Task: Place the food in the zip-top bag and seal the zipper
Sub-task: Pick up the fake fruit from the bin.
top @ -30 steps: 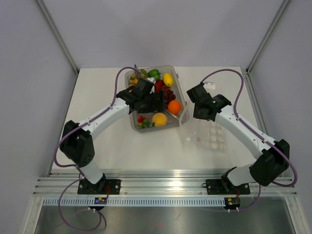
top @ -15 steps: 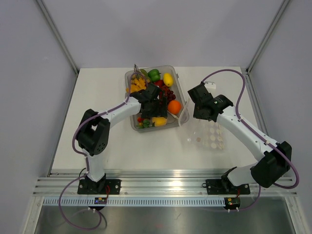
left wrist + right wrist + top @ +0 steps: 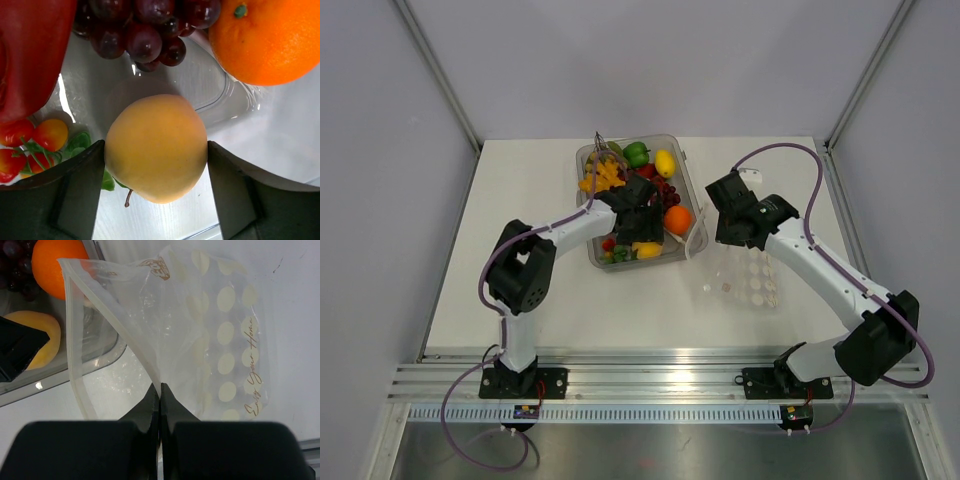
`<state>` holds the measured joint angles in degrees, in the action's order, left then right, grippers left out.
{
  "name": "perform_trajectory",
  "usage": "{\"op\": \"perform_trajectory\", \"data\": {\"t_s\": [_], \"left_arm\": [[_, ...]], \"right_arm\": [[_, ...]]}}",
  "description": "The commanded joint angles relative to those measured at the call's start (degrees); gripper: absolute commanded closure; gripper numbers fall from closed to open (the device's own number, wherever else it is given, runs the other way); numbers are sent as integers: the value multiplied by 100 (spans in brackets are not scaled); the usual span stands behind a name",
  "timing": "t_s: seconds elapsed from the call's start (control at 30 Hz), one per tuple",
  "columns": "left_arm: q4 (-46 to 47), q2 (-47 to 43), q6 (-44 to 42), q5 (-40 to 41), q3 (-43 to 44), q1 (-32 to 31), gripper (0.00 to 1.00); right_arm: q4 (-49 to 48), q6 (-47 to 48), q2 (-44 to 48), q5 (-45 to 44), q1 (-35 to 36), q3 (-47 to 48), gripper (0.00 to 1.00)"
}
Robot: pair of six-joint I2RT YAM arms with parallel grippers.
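Now my left pincer straddles the yellow fruit in the clear tray, a finger pressed to each flank. I judge that I should grip its round, slick body at the widest part and lift straight up, clear of the orange and grapes close by. My right pincer is pinched tight on the rim of the zip-top bag, which lies on the table just beside the tray, and I should hold that mouth wide for the drop.
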<state>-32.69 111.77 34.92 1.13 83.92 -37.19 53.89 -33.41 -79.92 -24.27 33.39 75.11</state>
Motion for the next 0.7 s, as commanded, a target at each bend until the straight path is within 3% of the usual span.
{"op": "perform_trajectory", "data": {"t_s": [0.0,0.33,0.67], "left_arm": [[201,-207,-46,99,151,-43,32],[183,-1964,-178,-286,212,-78,54],[728,-1878,226,-1790,573,-394,57]], "right_arm": [[-115,-60,231,10,10,179,100],[-247,-78,214,150,19,83,100],[-458,-104,205,476,10,135,100]]}}
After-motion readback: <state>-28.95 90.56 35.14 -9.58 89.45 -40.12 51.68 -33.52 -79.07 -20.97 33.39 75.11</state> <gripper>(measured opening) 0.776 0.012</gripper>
